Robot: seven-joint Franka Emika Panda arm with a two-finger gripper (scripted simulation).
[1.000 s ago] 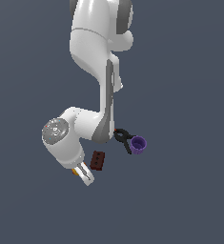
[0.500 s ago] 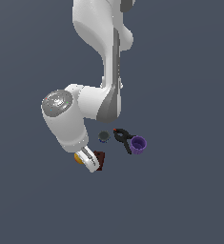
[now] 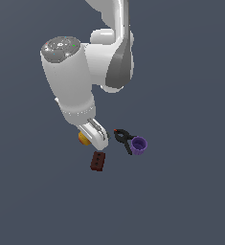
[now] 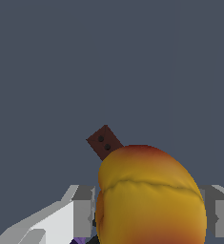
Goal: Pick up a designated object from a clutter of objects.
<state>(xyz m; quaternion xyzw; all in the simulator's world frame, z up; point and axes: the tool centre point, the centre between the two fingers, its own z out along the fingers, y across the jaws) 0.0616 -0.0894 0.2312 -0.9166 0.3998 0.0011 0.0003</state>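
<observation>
Gripping is shown: the orange fruit is clamped between the fingers of the gripper, near the holed brick, black clamp and purple cup.

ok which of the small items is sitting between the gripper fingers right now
The orange-yellow fruit with the reddish patch; the holed brick, black clamp and purple cup lie apart from the gripper.
</observation>
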